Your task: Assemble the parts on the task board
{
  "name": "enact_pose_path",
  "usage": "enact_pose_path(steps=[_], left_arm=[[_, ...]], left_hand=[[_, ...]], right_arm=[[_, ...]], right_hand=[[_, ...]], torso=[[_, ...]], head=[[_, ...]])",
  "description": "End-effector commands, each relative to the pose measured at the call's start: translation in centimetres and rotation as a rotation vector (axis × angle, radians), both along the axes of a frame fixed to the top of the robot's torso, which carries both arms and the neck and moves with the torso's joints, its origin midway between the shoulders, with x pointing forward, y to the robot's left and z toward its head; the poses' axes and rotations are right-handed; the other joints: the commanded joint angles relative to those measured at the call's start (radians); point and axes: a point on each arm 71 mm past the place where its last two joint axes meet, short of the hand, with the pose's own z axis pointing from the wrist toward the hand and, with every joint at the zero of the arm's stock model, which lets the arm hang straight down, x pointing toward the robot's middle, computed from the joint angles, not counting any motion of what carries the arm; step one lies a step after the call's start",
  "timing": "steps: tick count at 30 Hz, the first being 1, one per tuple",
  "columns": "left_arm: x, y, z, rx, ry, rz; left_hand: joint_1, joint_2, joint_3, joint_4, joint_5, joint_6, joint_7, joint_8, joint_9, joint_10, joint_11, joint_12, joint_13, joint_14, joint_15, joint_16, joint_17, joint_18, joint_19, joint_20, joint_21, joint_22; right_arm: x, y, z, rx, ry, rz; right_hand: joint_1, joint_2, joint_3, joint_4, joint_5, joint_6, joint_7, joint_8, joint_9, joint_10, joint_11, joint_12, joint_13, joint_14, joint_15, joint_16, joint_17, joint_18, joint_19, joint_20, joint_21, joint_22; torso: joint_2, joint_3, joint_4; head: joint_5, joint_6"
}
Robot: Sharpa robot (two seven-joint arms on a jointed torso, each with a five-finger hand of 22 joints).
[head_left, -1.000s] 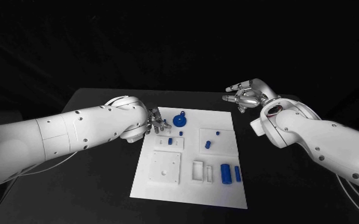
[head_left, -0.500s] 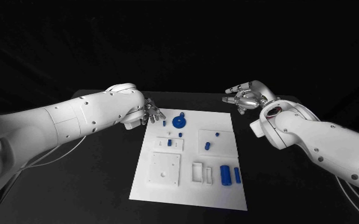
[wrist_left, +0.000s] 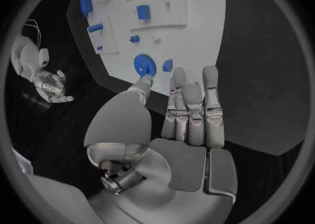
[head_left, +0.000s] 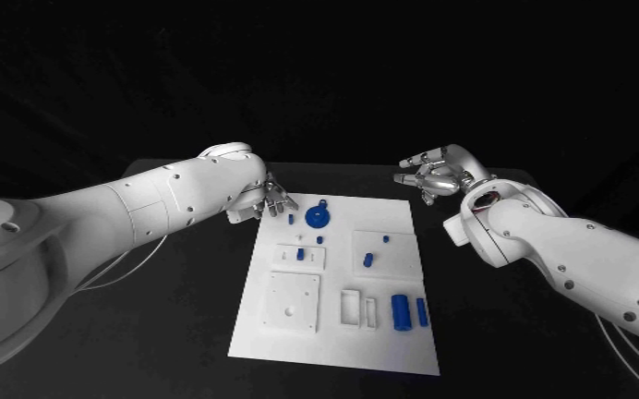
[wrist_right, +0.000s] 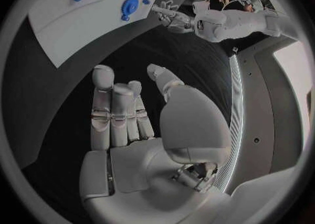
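The white task board point(head_left: 333, 325) lies in the middle of the black table. A blue round disc point(head_left: 319, 216) stands near its far edge, with a small blue peg point(head_left: 292, 218) beside it. Other blue parts sit further along: a block point(head_left: 301, 253), a peg point(head_left: 367, 258) and two cylinders point(head_left: 401, 309) near the front. My left hand point(head_left: 273, 200) hovers just off the board's far left corner, fingers straight and apart, holding nothing. The left wrist view has this hand point(wrist_left: 190, 114) short of the disc point(wrist_left: 144, 66). My right hand point(head_left: 433, 173) is raised beyond the far right corner, empty, fingers point(wrist_right: 115, 114) extended.
The board carries raised white fixtures: a square plate point(head_left: 293, 299) and a slotted frame point(head_left: 352, 307). Black table point(head_left: 174, 307) surrounds the board on both sides. The left wrist view also catches the right hand point(wrist_left: 52, 85), and the right wrist view the left hand point(wrist_right: 172, 17).
My left arm has swung back and away from the board's left side, and its hand now sits lower, by the far left corner. The right hand has barely moved.
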Motion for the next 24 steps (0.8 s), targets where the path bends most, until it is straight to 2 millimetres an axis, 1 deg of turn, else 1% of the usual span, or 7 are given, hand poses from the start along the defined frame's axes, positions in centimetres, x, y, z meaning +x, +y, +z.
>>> enact_pose_path(steps=[1,7,10,17,21,22,24], left_arm=[[0.1,-0.4,-0.3,0.006,0.033,-0.038],[0.3,-0.4,-0.7,0.011,0.047,-0.040],[0.3,-0.5,-1.0,0.012,0.055,-0.042],[0.4,-0.5,-1.5,0.010,0.067,-0.048],[0.4,-0.5,-1.7,0.008,0.071,-0.050],[0.4,-0.5,-1.8,0.007,0.073,-0.051],[0.4,-0.6,-1.9,0.004,0.074,-0.052]], left_hand=[[-0.001,0.011,-0.007,-0.001,0.002,-0.008,-0.002,-0.002,-0.003,-0.007,-0.001,0.005,-0.001,-0.006,0.001,0.002,-0.002,0.012,-0.001,0.006,-0.005,0.020],[0.001,0.021,-0.011,-0.007,0.003,-0.009,-0.002,-0.003,-0.008,-0.010,-0.001,0.005,-0.002,-0.008,0.002,0.003,-0.003,0.012,-0.002,0.007,-0.006,0.020],[0.004,0.038,-0.021,-0.026,0.011,-0.011,-0.001,-0.003,-0.013,-0.013,0.000,0.005,-0.003,-0.010,0.002,0.004,-0.004,0.012,-0.002,0.007,-0.007,0.020],[0.013,0.050,-0.026,-0.053,0.085,-0.008,-0.009,0.017,0.005,-0.018,-0.003,0.005,-0.005,-0.013,0.001,0.007,-0.005,0.011,-0.004,0.006,-0.008,0.020],[0.014,0.054,-0.022,-0.065,0.112,-0.034,-0.016,0.066,0.089,-0.021,-0.006,0.007,-0.005,-0.014,0.000,0.008,-0.006,0.009,-0.005,0.004,-0.008,0.020],[0.015,0.054,-0.020,-0.069,0.121,-0.039,-0.021,0.088,0.129,-0.020,-0.007,0.009,-0.004,-0.015,-0.002,0.009,-0.007,0.008,-0.005,0.003,-0.008,0.020],[0.016,0.053,-0.019,-0.072,0.130,-0.042,-0.026,0.108,0.161,-0.020,-0.009,0.011,-0.003,-0.015,-0.004,0.010,-0.007,0.007,-0.005,0.002,-0.007,0.020]], right_arm=[[-0.1,0.2,0.0,0.000,0.000,0.015],[-0.1,0.3,0.0,0.001,0.000,0.017],[-0.1,0.4,0.0,0.002,0.000,0.018],[-0.1,0.5,0.0,0.003,0.000,0.021],[-0.1,0.6,0.0,0.003,0.000,0.022],[-0.1,0.6,0.0,0.003,0.000,0.022],[-0.1,0.6,0.0,0.004,0.000,0.022]], right_hand=[[-0.006,0.001,-0.001,-0.004,0.005,0.001,0.003,-0.001,-0.001,-0.006,-0.003,0.004,-0.001,-0.009,0.000,-0.001,-0.001,0.011,-0.007,0.001,-0.005,0.044],[-0.006,0.001,-0.001,-0.004,0.005,0.001,0.003,-0.001,-0.001,-0.006,-0.003,0.004,-0.001,-0.009,0.000,-0.001,-0.001,0.011,-0.007,0.001,-0.005,0.044],[-0.006,0.001,-0.001,-0.004,0.005,0.001,0.003,-0.001,-0.001,-0.006,-0.003,0.004,-0.001,-0.009,0.000,-0.001,-0.001,0.011,-0.007,0.001,-0.005,0.044],[-0.006,0.001,-0.001,-0.004,0.005,0.001,0.003,-0.001,-0.001,-0.006,-0.003,0.004,-0.001,-0.009,0.000,-0.001,-0.001,0.011,-0.007,0.001,-0.005,0.044],[-0.006,0.001,-0.001,-0.004,0.005,0.001,0.003,-0.001,-0.001,-0.006,-0.003,0.004,-0.001,-0.009,0.000,-0.001,-0.001,0.011,-0.007,0.001,-0.005,0.044],[-0.006,0.001,-0.001,-0.004,0.005,0.001,0.003,-0.001,-0.001,-0.006,-0.003,0.004,-0.001,-0.009,0.000,-0.001,-0.001,0.011,-0.007,0.001,-0.005,0.044],[-0.006,0.001,-0.001,-0.004,0.005,0.001,0.003,-0.001,-0.001,-0.006,-0.003,0.004,-0.001,-0.009,0.000,-0.001,-0.001,0.011,-0.007,0.001,-0.005,0.044]], torso=[[0.003,-0.0011,-0.0014],[0.001,-0.0013,-0.0013],[0.001,-0.0011,-0.0008],[0.001,-0.0007,-0.0015],[0.001,-0.0004,-0.0015],[0.001,-0.0003,-0.0016],[0.001,-0.0002,-0.0022]], head=[[0.000,0.000],[-0.001,-0.003],[-0.001,-0.004],[-0.003,-0.005],[-0.004,-0.006],[-0.005,-0.006],[-0.005,-0.007]])
